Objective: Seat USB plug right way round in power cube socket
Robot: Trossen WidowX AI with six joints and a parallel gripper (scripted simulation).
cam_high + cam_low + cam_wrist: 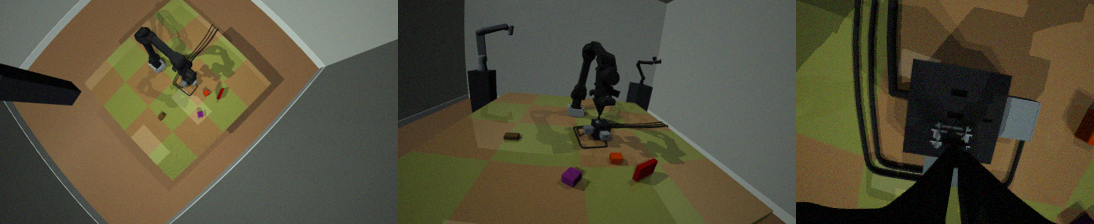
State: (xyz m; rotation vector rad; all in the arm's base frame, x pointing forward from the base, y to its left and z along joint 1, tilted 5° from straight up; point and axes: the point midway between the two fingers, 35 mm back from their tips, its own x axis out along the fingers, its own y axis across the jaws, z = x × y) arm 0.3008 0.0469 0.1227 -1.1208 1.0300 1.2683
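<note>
The dark power cube (603, 131) (928, 82) stands on the table with a light grey block at each of two sides. Its top shows dark slots in the wrist view. The USB plug (951, 128), a small silvery shape, is at the near part of the cube's top in the wrist view. My gripper (598, 118) (955, 157) points down at the top of the cube and is shut on the USB plug. The fingers cover part of the plug, so its depth and which way round it sits cannot be told. In the top view the arm hides the cube's top.
Black cables (639, 125) (873, 100) loop around the cube and run off beside it. An orange block (206, 92) (616, 158), a tilted red slab (220, 94) (645, 169), a purple block (200, 114) (571, 177) and a brown block (162, 116) (511, 136) lie on the table.
</note>
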